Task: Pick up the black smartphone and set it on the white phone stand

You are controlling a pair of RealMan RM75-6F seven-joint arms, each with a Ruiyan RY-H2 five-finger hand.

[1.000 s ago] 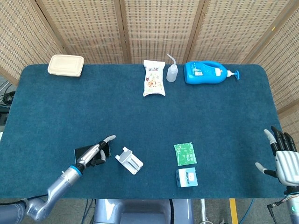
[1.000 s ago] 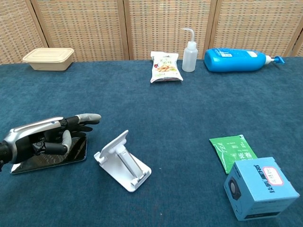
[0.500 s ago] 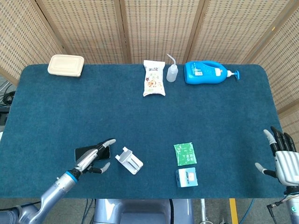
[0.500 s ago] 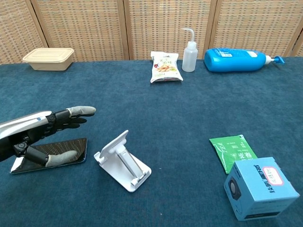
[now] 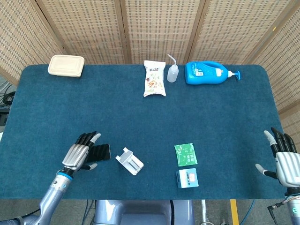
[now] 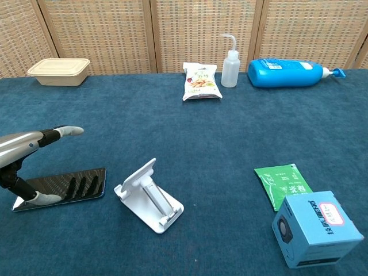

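The black smartphone [image 6: 72, 184] lies flat on the blue table cloth, left of the white phone stand [image 6: 148, 196]. In the head view my left hand [image 5: 80, 153] hovers palm down over the smartphone's [image 5: 101, 151] left part, fingers stretched out and apart. From the chest camera, its fingers [image 6: 54, 133] float above the screen while the thumb [image 6: 35, 198] touches the phone's near left corner. The stand [image 5: 130, 161] sits empty just right of the phone. My right hand [image 5: 283, 160] is spread, holding nothing, at the table's right front edge.
A green packet [image 5: 185, 154] and a blue box [image 5: 187, 178] lie right of the stand. Along the far edge are a beige lunch box [image 5: 66, 65], a snack bag [image 5: 154, 78], a squeeze bottle [image 5: 172, 71] and a blue pump bottle [image 5: 208, 73].
My left hand uncurled from the phone, pulled back toward the left and turned palm down. The phone stayed flat in place. The right hand did not move.
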